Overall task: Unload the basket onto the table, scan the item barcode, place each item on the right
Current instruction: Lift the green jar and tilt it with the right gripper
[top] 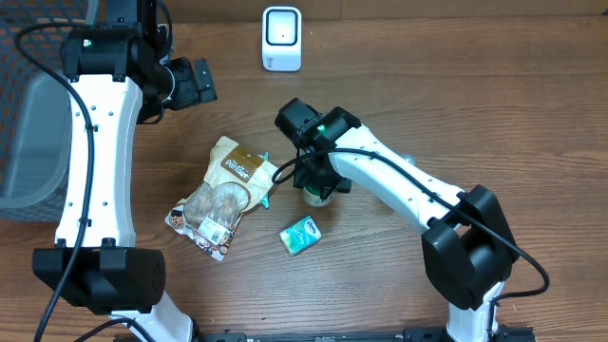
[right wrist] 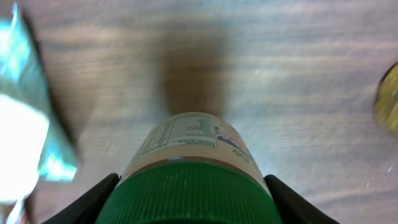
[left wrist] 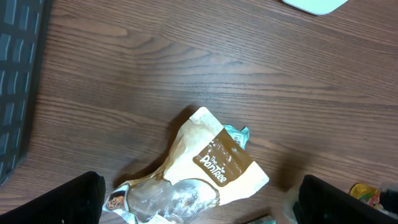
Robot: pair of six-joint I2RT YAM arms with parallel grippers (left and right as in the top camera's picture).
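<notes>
Wooden table (top: 475,85): right gripper (top: 318,182) clamped on the bottle (right wrist: 186,140).
Left gripper (top: 192,81) hangs fully spread and empty near the grey basket (top: 28,142). Right fingers (right wrist: 102,193) press both sides of the bottle's green cap, with the white label facing the wrist camera. The bottle stands upright mid-table, just beside the snack bag (top: 223,195) and near the teal packet (top: 300,236). The scanner (top: 281,38) sits well apart, with bare wood between.
</notes>
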